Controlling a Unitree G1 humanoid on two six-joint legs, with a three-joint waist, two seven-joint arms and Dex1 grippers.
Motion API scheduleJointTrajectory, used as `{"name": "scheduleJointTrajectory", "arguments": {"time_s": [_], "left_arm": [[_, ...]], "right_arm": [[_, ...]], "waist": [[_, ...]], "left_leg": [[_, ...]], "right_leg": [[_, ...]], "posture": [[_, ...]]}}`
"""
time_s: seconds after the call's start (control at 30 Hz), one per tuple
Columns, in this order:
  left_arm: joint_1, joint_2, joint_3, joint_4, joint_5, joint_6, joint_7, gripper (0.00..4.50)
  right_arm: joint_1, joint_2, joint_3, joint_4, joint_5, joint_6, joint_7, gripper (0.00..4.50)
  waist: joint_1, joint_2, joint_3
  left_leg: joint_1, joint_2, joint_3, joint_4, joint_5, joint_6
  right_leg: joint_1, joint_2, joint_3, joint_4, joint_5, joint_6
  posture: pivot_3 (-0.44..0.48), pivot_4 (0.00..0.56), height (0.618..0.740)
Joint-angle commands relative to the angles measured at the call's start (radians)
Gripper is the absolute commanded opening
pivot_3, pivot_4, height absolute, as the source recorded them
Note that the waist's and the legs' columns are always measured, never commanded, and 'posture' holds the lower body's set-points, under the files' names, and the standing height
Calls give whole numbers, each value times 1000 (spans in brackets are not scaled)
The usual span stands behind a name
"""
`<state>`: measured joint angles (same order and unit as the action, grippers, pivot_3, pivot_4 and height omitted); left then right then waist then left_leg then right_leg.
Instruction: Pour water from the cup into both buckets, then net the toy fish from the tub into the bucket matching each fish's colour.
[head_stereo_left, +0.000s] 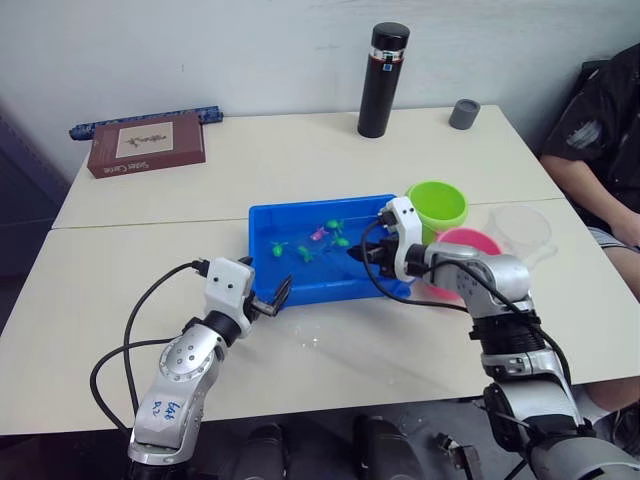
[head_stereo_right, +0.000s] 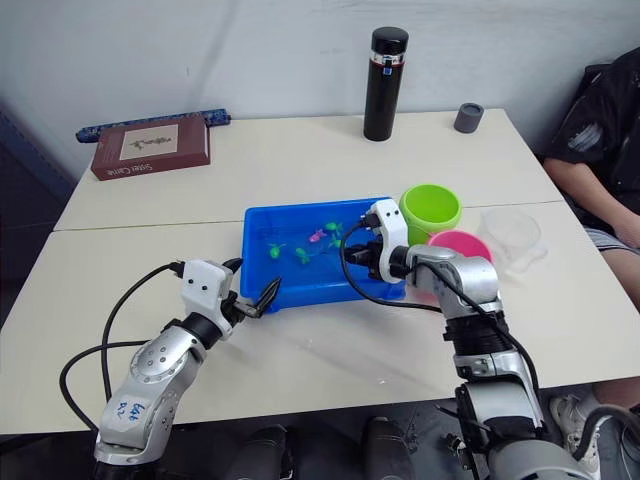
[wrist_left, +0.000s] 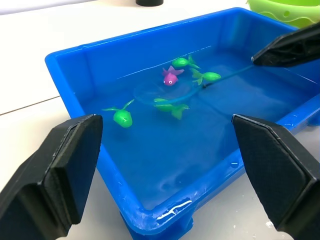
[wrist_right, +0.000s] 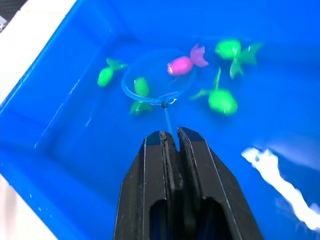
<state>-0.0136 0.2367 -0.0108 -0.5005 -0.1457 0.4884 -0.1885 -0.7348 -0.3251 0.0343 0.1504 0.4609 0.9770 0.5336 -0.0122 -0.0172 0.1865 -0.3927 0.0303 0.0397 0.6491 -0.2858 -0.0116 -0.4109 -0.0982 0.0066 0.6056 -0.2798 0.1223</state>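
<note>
Right now the right gripper (wrist_right: 170, 137), pinched tight on the thin handle of a small blue net (wrist_right: 156, 82), reaches over the tub (head_stereo_left: 262, 222), its hoop straight ahead around a green fish (wrist_right: 141, 87), the pink fish (wrist_right: 181, 64) touching the hoop's far rim.

Tub (head_stereo_left: 300, 290) near rim: bare table in front, approach open. Far side bare up to the flask (head_stereo_left: 383, 80). Right end blocked: green bucket (head_stereo_left: 437, 205) and pink bucket (head_stereo_left: 470, 245) crowd it, cup (head_stereo_left: 522, 228) just beyond.
</note>
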Motion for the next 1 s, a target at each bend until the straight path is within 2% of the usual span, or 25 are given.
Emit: {"name": "scheduleJointTrajectory", "arguments": {"time_s": [0.03, 0.53, 0.8, 1.0], "left_arm": [[4, -4, -2, -35, 7, -12, 4, 4445], [-16, -4, -16, -13, 6, -19, -7, 4445], [-26, 2, -23, -1, 1, -32, -32, 4445], [-32, 26, -26, 0, -16, -61, -97, 4445]], "right_arm": [[-23, -2, -14, -23, -11, -48, 8, 0], [35, -36, 3, -163, -59, -116, 30, 0], [145, -106, 3, -384, -53, -99, 42, 0], [223, -162, -33, -529, -23, -52, 36, 0]], "waist": [[-1, 0, 0], [-15, 0, 0], [-14, 0, 0], [-13, 0, 0]], "left_leg": [[0, 0, 0, 0, 0, 0], [0, 0, 0, 0, 0, 0], [-1, 0, 0, -1, 0, 0], [-1, 0, 0, -1, 0, 0]], "right_leg": [[0, 0, 0, 0, 0, 0], [0, 0, 0, -1, 0, 0], [0, 0, 0, -2, 0, 0], [0, -1, 0, -2, 0, 0]], "posture": [[0, 150, 740], [0, 150, 740], [0, 150, 740], [0, 150, 740]]}}
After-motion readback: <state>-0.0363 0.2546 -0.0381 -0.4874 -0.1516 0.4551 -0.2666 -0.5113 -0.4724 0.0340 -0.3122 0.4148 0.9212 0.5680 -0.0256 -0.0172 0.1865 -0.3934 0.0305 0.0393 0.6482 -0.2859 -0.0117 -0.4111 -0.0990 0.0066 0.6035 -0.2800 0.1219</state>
